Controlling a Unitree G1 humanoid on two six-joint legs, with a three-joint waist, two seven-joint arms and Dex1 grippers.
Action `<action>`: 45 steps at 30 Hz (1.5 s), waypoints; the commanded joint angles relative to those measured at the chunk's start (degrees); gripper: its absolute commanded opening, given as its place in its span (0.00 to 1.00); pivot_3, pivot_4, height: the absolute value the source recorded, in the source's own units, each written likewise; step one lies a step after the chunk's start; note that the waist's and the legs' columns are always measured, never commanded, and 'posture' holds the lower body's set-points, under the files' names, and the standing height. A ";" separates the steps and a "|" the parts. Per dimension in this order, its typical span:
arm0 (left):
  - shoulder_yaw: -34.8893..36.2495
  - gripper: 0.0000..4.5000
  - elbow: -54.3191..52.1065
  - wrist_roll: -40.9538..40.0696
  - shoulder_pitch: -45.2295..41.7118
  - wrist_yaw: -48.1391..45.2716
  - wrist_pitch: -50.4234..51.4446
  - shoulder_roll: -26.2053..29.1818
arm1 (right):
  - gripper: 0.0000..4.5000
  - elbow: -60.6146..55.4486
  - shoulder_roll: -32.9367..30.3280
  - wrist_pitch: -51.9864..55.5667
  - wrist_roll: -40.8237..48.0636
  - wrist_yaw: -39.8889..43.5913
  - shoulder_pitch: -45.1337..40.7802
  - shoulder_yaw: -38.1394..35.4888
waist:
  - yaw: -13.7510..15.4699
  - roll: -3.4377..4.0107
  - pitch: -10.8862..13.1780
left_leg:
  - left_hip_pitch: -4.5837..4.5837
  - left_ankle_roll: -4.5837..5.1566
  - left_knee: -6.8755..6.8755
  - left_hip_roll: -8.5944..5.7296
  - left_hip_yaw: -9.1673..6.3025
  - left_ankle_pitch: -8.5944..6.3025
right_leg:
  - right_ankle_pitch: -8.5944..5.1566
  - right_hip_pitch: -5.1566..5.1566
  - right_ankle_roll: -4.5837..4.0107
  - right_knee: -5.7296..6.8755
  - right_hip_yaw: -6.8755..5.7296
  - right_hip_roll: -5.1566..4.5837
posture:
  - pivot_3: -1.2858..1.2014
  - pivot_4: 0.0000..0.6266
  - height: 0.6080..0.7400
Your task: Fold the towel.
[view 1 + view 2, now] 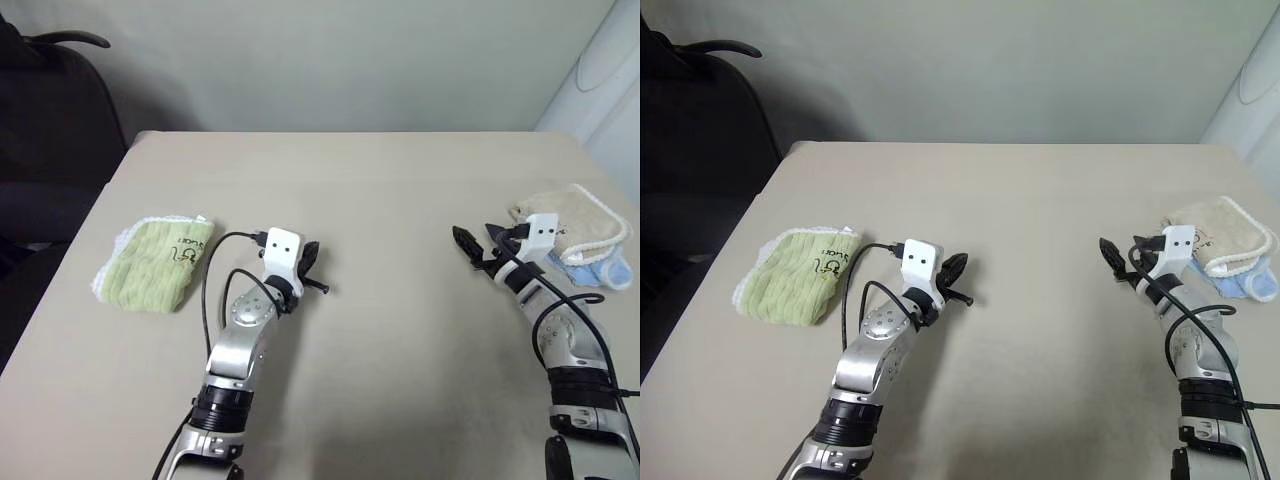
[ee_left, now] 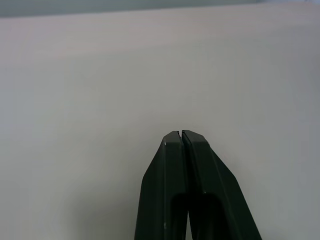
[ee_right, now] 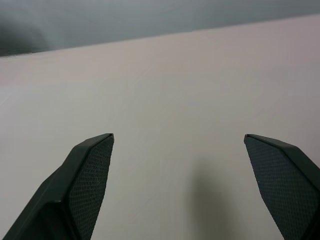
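Towel (image 1: 570, 222) folded at the table's right edge, atop a light blue towel (image 1: 600, 270); nothing grasped.
Right gripper (image 1: 478, 244) hangs over bare table (image 1: 400, 200) just left of the towel, jaws spread wide and empty; left gripper (image 1: 315, 268) is clenched on nothing near mid-table, a light green towel (image 1: 155, 262) folded well off to its left. Judgement: the beige piece already looks folded and stacked, so the step in hand reads as a check or retreat. If a tidy-up is needed, the right gripper should approach low, pinch only the top beige layer at its white trim and avoid dragging the blue one beneath.
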 commanded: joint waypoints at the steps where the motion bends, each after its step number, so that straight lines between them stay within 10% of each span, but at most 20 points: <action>1: 0.58 0.02 -1.07 1.47 -0.36 2.19 -1.47 -0.57 | 0.98 -1.86 0.37 -2.40 -1.96 0.62 0.99 0.45 | -0.01 0.00 0.00 | 0.00 0.00 0.00 0.00 0.00 0.00 | 0.00 0.01 0.00 0.00 0.00 0.00 | 0.52 0.24 1.00; 45: 5.39 0.02 28.97 5.29 -19.87 10.50 -5.99 -6.08 | 0.98 -15.83 20.19 -7.43 -18.28 -19.72 6.33 8.77 | -0.22 -0.02 0.01 | 0.00 -0.03 0.06 -0.03 -0.08 0.00 | 0.01 -0.07 0.03 -0.01 0.08 0.00 | 0.52 0.24 1.00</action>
